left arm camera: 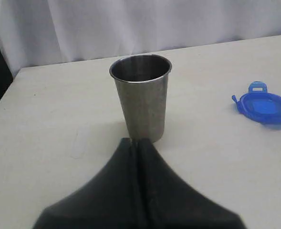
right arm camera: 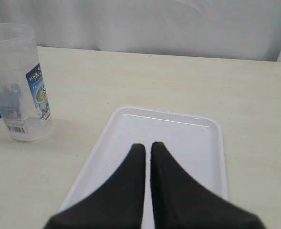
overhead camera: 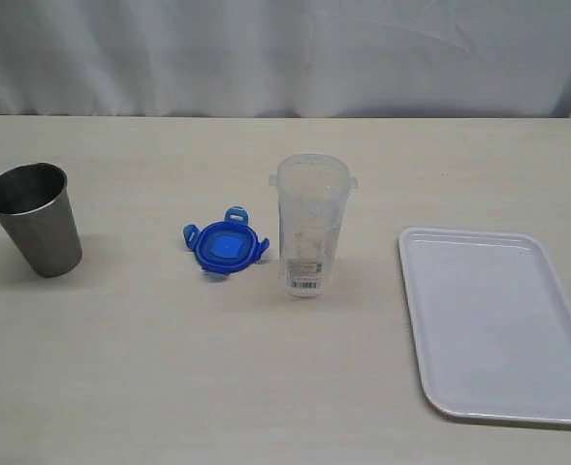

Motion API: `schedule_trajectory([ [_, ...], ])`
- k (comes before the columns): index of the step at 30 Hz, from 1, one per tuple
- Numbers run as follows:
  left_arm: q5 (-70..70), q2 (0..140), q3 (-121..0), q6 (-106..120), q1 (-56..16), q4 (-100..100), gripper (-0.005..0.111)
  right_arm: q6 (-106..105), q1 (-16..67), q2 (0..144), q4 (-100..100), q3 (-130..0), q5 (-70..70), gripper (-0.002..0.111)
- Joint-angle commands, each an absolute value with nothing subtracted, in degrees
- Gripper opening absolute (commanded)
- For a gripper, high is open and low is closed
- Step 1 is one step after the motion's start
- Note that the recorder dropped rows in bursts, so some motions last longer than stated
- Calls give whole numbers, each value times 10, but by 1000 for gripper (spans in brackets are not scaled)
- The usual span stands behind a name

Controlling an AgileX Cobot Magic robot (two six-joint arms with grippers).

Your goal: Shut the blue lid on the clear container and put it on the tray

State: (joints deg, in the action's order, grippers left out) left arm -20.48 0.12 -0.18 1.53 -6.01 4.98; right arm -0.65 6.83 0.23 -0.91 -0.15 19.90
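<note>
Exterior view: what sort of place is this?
Probably a staged lab bench: a pale table, a white curtain behind it, and just a few props like the steel cup and tray.

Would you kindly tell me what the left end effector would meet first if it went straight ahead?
Most likely the steel cup: the shut left end effector points at its base, with only bare table between. The gap is hard to judge.

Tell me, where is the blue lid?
In the exterior view the blue lid lies on the table just left of the clear container, the steel cup farther left.
</note>
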Motion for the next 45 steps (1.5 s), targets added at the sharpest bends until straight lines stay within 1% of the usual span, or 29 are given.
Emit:
schedule_trajectory([
  [1, -158, 0, 0, 17, -57, 53, 0, -4, 65, 0, -8, 0, 198, 4],
  [6, -125, 0, 0, 17, -57, 53, 0, -4, 65, 0, -8, 0, 198, 4],
  [8, -86, 0, 0, 17, -57, 53, 0, -4, 65, 0, -8, 0, 198, 4],
  [12, 69, 0, 0, 17, -57, 53, 0, -4, 65, 0, -8, 0, 198, 4],
  [15, 151, 0, 0, 17, -57, 54, 0, -4, 65, 0, -8, 0, 198, 4],
  [18, 188, 0, 0, 17, -57, 54, 0, -4, 65, 0, -8, 0, 198, 4],
  [23, 205, 0, 0, -7, -57, 53, 0, -4, 65, 0, -8, 0, 198, 4],
  [27, 296, 0, 0, -76, -57, 53, 0, -4, 65, 0, -8, 0, 198, 4],
  [31, 383, 0, 0, -79, -57, 53, 0, -4, 65, 0, -8, 0, 198, 4],
  [45, 475, 0, 0, -95, -57, 54, 0, -4, 65, 0, -8, 0, 198, 4],
])
